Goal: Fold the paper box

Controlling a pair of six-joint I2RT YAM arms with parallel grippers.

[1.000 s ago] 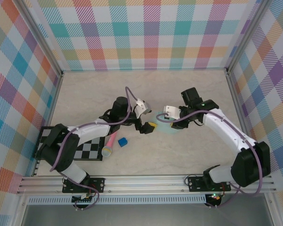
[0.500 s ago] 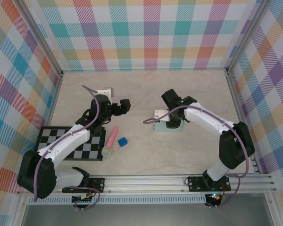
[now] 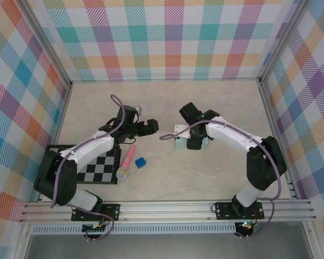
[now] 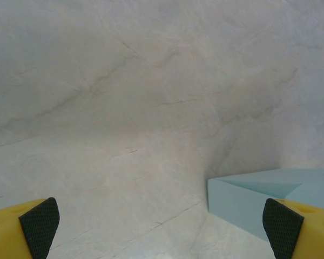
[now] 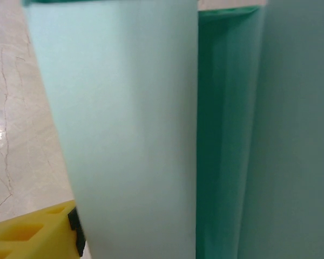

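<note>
The paper box (image 3: 181, 143) is pale mint card and stands on the table at the middle. My right gripper (image 3: 190, 138) is down on top of it. In the right wrist view a card panel (image 5: 124, 124) of the box lies between the jaws, with a dark inside gap (image 5: 221, 135) beside it. One yellow finger (image 5: 38, 234) shows against the panel's left edge and the other is hidden, so a grip cannot be judged. My left gripper (image 3: 147, 127) hangs open to the left of the box, apart from it. A box corner (image 4: 243, 202) shows near its right pad (image 4: 281, 234).
A black and white checkered mat (image 3: 92, 164) lies at the front left. A pink stick (image 3: 127, 161) and a small dark blue cube (image 3: 140, 162) lie beside it. Plaid walls and metal rails close in the table on three sides.
My left gripper has drawn back to the left, away from the box. My right gripper has come down and settled onto the box.
</note>
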